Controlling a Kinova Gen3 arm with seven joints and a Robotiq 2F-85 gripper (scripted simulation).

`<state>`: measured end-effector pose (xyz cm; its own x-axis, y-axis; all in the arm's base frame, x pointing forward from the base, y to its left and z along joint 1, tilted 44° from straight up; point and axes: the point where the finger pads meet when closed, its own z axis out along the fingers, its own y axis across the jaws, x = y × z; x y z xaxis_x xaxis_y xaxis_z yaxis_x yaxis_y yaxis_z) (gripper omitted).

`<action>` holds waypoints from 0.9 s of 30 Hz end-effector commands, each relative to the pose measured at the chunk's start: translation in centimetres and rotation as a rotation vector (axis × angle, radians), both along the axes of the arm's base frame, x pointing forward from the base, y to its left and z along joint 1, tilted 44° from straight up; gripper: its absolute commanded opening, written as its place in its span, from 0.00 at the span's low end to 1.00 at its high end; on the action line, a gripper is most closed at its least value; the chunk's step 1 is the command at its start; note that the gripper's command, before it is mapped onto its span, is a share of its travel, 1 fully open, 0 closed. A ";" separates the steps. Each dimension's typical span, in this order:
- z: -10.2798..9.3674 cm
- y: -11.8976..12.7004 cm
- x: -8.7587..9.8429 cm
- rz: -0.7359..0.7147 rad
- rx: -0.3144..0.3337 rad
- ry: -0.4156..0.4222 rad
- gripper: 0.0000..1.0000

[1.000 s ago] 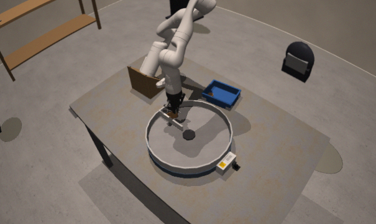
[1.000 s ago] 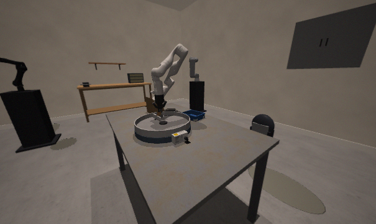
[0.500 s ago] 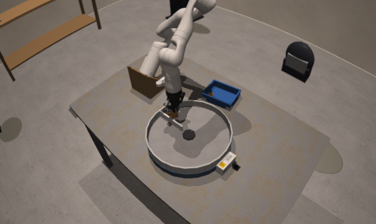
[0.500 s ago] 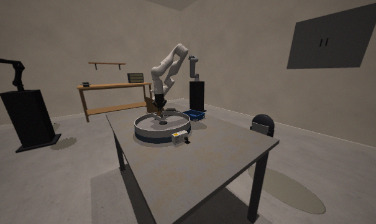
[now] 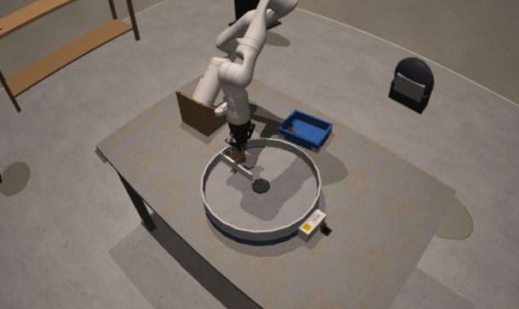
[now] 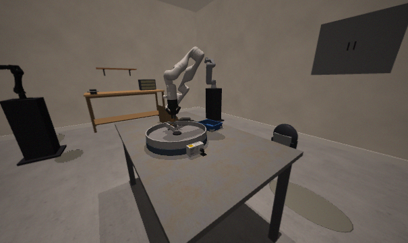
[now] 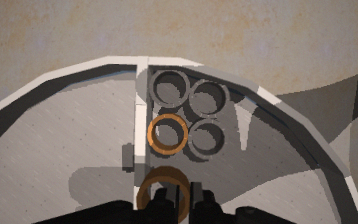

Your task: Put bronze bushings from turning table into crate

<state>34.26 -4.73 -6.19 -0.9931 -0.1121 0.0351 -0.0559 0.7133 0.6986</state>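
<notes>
1 yellow label on the white box (image 5: 312,225) (image 6: 195,148), its lettering too small.

No words, brand names or numbers can be read anywhere. The one thing like a sign is a yellow label (image 5: 307,227) (image 6: 191,146) with small dark marks, too small to make out, on the pale box (image 5: 310,232) (image 6: 194,150) at the side of the round turning table (image 5: 260,234) (image 6: 170,144), well in from the edges of the surface (image 5: 371,206) (image 6: 220,175). Beside it on the box is a pale patch of fine grey marks, equally unreadable.
</notes>
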 end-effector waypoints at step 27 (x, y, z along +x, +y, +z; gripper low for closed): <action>4.1 1.9 1.4 -0.001 -0.002 -0.003 0.00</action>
